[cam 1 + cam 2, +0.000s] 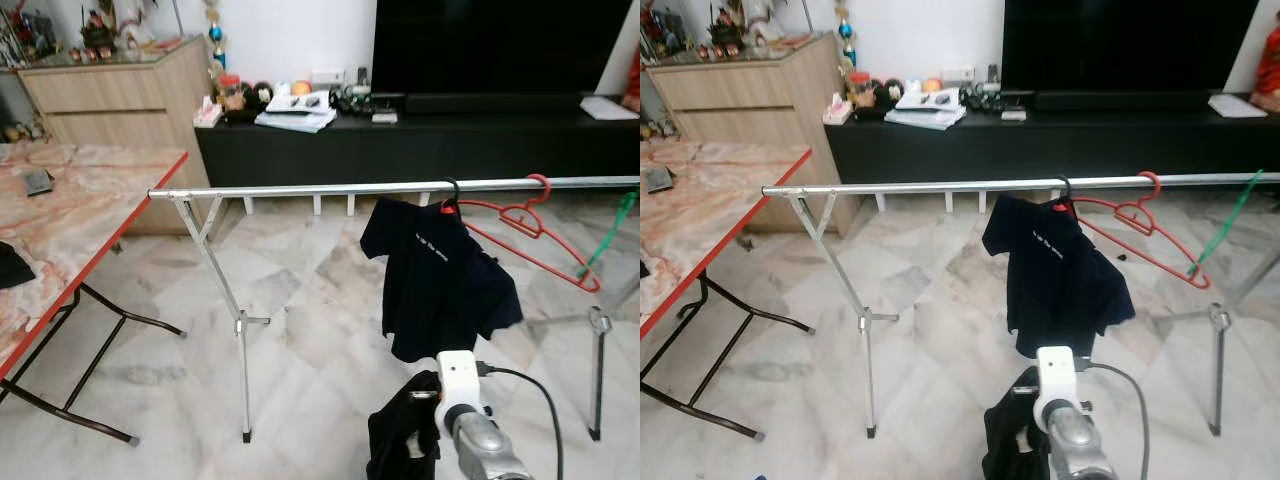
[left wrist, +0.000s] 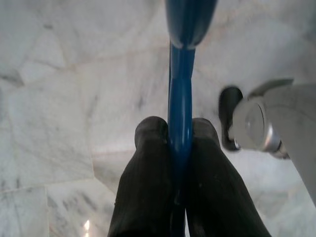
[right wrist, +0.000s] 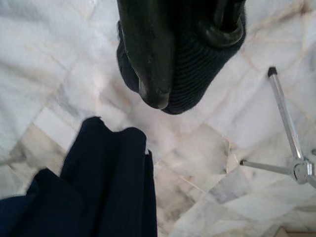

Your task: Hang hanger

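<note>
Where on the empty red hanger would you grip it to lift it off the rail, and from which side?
Grip the red hanger on its bare neck just below the hook, coming from the robot's side of the rail. The hook is looped over the rail, so probably lift it upward to free it; the dark shirt hangs beside it.

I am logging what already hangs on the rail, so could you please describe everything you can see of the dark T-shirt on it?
The dark T-shirt is navy, short-sleeved, of soft fabric, with a small line of pale print across its chest. It hangs on a hanger with a black hook over the silver rail, right of the middle. It droops unevenly, its hem above the marble floor. An empty red hanger hangs just to its right, close against it.
</note>
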`<state>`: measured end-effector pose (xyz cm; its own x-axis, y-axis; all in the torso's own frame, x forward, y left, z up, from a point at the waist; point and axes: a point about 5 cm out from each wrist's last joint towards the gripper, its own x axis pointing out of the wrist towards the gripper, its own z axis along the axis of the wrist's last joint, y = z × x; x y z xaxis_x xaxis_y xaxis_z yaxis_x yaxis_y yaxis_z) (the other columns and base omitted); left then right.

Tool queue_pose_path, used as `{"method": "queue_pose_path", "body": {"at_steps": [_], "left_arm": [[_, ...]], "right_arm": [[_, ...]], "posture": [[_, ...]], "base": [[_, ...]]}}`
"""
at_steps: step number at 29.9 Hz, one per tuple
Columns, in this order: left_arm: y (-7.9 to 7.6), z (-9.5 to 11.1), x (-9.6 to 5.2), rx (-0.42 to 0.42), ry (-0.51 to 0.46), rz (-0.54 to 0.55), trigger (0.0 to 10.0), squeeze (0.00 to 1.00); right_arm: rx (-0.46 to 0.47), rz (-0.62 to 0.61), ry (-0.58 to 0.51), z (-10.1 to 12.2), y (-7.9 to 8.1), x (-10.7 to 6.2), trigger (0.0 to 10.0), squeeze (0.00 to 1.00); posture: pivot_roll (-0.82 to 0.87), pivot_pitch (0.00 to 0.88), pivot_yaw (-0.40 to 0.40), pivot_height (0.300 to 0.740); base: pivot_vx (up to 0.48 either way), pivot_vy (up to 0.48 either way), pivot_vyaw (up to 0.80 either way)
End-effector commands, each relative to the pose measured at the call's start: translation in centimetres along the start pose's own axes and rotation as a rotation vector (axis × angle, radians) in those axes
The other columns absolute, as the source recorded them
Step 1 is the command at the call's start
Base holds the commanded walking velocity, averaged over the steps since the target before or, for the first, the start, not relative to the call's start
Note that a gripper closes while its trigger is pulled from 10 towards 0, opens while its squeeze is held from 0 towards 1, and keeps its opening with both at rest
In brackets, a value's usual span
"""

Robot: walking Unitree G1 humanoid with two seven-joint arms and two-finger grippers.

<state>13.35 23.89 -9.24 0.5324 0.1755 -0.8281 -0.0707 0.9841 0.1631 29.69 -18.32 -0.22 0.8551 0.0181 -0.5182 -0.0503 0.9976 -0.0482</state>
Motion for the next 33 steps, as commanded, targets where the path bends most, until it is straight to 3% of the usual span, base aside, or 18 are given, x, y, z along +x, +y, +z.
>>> {"method": "queue_pose_path", "body": {"at_steps": [1,25,33], "left_arm": [[0.51,-0.24,-0.06,0.016,0.017,0.01,10.0,0.0],[0.55,-0.35,-0.1,0.015,0.019,0.011,10.0,0.0],[0.54,-0.17,-0.12,-0.015,-0.01,0.012,10.0,0.0]], "right_arm": [[0.01,0.012,-0.034,0.86,0.52,0.22,10.0,0.0],[0.013,0.013,-0.039,0.9,0.58,0.22,10.0,0.0],[0.015,0.012,-0.042,0.92,0.6,0.22,10.0,0.0]], "posture": [[0.06,0.021,0.032,0.74],[0.06,0.022,0.032,0.74],[0.06,0.023,0.032,0.74]], "base": [[-0.266,0.0,0.0],[-0.268,0.0,0.0],[0.0,0.0,0.0]]}}
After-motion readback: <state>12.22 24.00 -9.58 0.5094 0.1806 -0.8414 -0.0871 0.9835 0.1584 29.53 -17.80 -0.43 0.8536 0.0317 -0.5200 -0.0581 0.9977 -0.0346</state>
